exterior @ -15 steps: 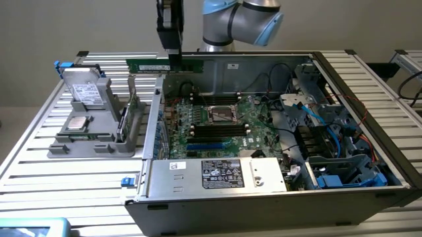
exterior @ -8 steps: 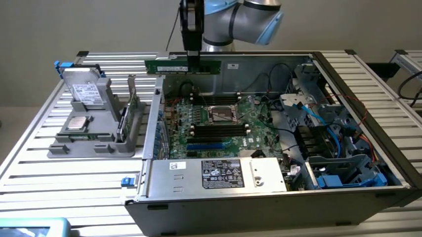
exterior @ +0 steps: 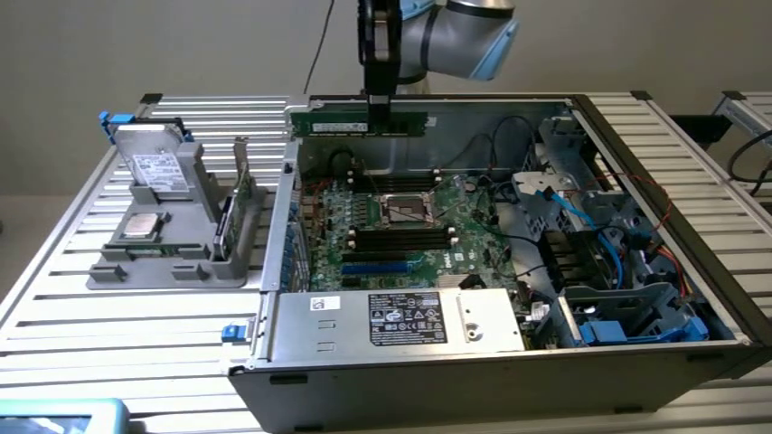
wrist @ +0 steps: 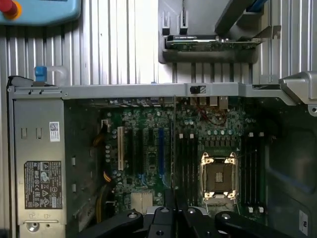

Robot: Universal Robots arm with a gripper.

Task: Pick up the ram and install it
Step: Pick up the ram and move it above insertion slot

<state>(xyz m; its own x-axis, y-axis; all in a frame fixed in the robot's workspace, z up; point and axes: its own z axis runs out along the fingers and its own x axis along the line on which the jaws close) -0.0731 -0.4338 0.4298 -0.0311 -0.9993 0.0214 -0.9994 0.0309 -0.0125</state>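
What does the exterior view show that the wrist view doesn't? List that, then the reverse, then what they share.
Exterior view: the flat side of the long green ram stick, clamped in the black gripper, plus a square silver processor chip on a grey plastic tray. Wrist view: a round red button on a light-blue panel. Both: the green motherboard and its square metal processor socket.

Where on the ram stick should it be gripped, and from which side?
Grip the long thin green ram stick mid-length at its upper edge, from above, pinching its flat faces: it hangs level, its lower edge free. The end effector holds it so.
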